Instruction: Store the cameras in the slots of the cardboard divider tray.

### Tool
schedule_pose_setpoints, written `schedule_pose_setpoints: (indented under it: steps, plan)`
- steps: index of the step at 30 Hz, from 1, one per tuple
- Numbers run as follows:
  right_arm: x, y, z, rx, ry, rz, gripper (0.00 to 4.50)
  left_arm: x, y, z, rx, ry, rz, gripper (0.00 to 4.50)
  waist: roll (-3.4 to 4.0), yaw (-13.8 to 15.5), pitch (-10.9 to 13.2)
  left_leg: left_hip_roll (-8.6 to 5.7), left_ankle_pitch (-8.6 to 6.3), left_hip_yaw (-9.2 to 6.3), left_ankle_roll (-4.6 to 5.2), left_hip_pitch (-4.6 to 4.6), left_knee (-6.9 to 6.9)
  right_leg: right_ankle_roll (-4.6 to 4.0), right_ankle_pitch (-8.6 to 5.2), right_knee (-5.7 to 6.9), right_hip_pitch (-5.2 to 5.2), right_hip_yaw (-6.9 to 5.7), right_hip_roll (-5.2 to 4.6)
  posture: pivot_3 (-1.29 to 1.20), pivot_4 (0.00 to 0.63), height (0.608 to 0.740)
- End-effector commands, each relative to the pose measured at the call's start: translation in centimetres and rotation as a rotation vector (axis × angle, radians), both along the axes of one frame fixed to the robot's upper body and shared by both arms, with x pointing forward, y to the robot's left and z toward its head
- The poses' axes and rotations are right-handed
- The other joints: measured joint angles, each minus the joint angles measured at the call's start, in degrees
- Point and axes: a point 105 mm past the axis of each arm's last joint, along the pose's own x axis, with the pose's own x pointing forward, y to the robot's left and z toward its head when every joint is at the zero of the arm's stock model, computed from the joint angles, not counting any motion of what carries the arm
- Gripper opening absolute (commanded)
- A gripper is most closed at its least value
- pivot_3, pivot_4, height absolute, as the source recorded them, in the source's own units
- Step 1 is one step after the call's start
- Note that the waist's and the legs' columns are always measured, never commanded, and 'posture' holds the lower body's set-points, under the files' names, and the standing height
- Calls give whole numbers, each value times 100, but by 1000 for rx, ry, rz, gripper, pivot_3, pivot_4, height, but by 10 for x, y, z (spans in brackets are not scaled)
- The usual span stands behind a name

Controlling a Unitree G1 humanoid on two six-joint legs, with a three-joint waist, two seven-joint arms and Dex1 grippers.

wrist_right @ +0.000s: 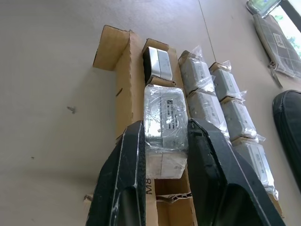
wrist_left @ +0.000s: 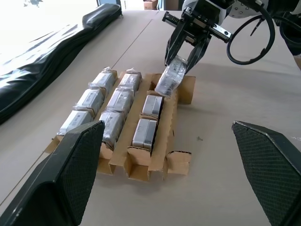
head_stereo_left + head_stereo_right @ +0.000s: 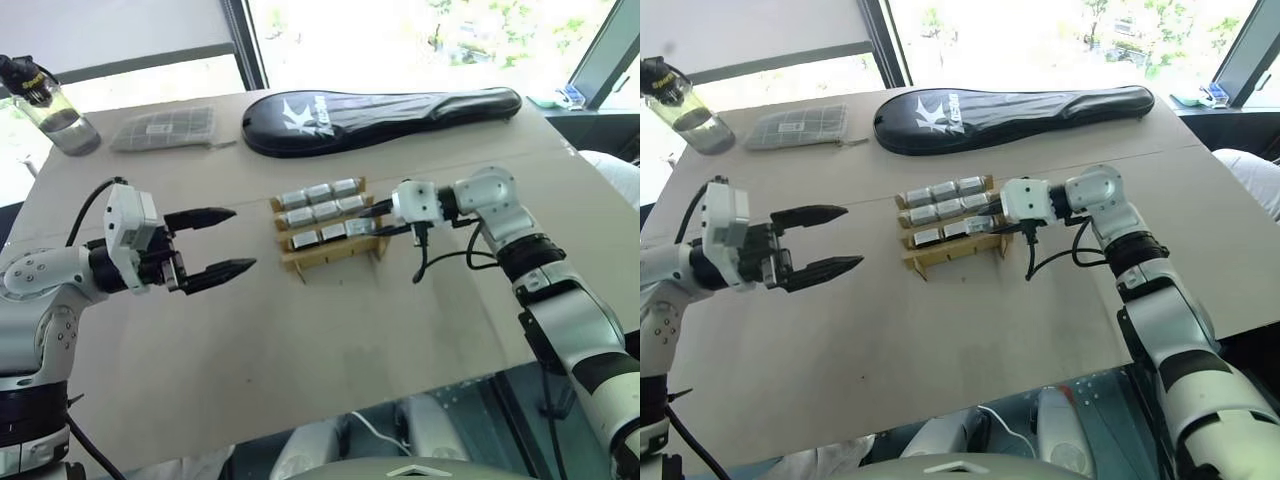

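Note:
The cardboard divider tray stands mid-table. Plastic-wrapped silver cameras fill its back and middle rows, and two more sit in the front row. My right gripper is shut on another wrapped camera, held tilted over the right end slot of the front row. In the left wrist view that gripper pinches the camera with its lower end at the slot's cardboard wall. My left gripper hovers open and empty, left of the tray, pointing toward it.
A long black racket bag lies across the back of the table. A flat grey gridded packet and a clear bottle sit at the back left. Bare tabletop stretches in front of the tray to the table's near edge.

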Motion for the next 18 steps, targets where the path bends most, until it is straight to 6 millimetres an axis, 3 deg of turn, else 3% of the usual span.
schedule_pose_setpoints:
  steps: [1, 18]
  plan:
    - [2, -3, 16, 20, -23, 18, 671, -3, 0, 12, 13, -48, 0, 4500, 1, -9, 1, 0, 0, 0, 0, 0, -1, 0, 0, -1, 0, 0, 0, 0, 150, 740]
    - [16, 4, 11, 1, -101, -27, 671, -8, 0, 12, 9, -38, 6, 4500, 3, -21, 2, 0, 0, 1, -1, 1, -5, -1, 0, -1, -2, 0, 1, 0, 150, 740]
